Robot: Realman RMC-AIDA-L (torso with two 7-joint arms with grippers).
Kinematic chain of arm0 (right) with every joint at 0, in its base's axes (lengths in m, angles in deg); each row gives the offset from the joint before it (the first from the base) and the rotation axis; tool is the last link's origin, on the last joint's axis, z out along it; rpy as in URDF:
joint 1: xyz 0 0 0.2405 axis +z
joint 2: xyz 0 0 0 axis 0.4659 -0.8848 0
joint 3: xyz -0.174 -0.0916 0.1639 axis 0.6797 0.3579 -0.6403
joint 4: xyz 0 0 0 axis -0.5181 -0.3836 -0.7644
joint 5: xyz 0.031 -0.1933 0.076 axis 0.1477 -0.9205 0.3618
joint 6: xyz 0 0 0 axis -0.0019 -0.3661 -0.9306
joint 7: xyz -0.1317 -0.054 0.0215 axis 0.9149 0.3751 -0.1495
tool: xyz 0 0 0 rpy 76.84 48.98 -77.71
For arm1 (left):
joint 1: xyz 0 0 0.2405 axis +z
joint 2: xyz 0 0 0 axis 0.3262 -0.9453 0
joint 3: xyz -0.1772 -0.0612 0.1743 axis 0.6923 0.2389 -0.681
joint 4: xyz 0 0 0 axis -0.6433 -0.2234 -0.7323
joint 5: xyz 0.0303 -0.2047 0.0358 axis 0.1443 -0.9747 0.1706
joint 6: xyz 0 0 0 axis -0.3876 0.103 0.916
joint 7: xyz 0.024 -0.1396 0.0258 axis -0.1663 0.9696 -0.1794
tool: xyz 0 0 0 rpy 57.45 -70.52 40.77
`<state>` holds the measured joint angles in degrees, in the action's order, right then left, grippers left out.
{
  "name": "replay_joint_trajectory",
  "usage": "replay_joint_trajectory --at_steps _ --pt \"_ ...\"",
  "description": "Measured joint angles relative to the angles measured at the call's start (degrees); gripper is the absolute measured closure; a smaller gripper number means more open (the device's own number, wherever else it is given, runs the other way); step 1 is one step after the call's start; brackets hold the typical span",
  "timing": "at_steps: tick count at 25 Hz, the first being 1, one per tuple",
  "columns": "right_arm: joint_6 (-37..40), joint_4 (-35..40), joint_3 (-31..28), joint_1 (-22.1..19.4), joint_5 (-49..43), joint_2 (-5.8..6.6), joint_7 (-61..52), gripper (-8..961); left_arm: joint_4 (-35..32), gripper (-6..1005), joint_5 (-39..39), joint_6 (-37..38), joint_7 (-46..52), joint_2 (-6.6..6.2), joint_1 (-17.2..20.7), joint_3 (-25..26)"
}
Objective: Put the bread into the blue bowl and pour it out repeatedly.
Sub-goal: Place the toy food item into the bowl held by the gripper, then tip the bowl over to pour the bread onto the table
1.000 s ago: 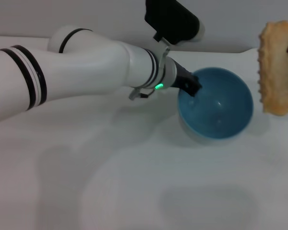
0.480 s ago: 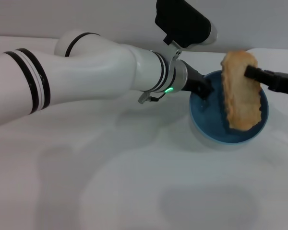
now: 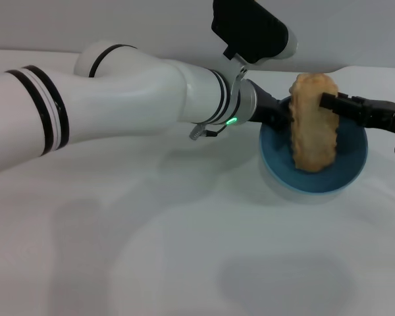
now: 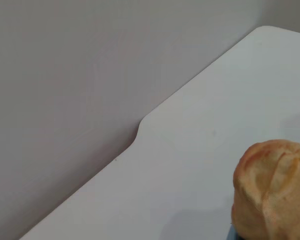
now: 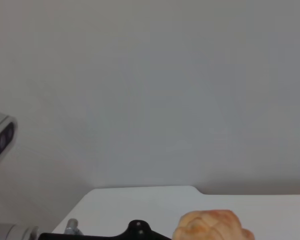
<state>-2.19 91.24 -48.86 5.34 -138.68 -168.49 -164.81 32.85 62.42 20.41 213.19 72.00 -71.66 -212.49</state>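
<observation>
We see the bread [image 3: 313, 122] lying flat, broad face up, over the blue bowl [image 3: 316, 178], its near end over the bowl's opening. The right claw [image 3: 330, 103] comes in from the right side and is opening at the far part of the bread. The left claw [image 3: 278, 117] reaches across from the left and sits at the bowl's near-left rim; it seems to grip the rim, but we cannot tell how far it is open. The bowl rests on the white tabletop [image 3: 184, 250].
</observation>
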Motion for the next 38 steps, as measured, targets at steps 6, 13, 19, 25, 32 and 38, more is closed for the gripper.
replay_joint_trajectory --at_steps 6,13,19,25,32,38 --pt "0.1 2.1 -0.1 -1.0 0.5 0.15 0.8 576 0.5 1000 0.0 -0.4 -0.4 -0.18 -0.4 0.4" --pt "3.7 6.7 -1.1 -3.7 2.5 0.77 -0.7 573 1.8 1001 0.1 -1.4 -0.4 -0.27 -0.7 0.6" --pt "1.3 8.6 -3.9 -7.6 9.9 0.63 6.1 396 5.2 1001 0.4 -8.8 -0.4 -0.18 -0.7 0.1" --pt "-5.8 2.5 -7.3 -10.4 16.9 0.10 26.5 313 7.6 1000 0.3 -14.8 -0.5 -0.19 -0.9 -0.3" --pt "-7.5 -8.4 -10.5 -12.2 26.7 -0.07 50.3 320 7.8 1000 0.5 -19.2 -0.6 -0.05 -2.3 -1.7" --pt "-7.8 -12.7 -14.7 -13.5 33.6 -0.41 53.4 326 7.7 1001 0.5 -20.3 -1.1 -0.04 -3.7 -4.6"
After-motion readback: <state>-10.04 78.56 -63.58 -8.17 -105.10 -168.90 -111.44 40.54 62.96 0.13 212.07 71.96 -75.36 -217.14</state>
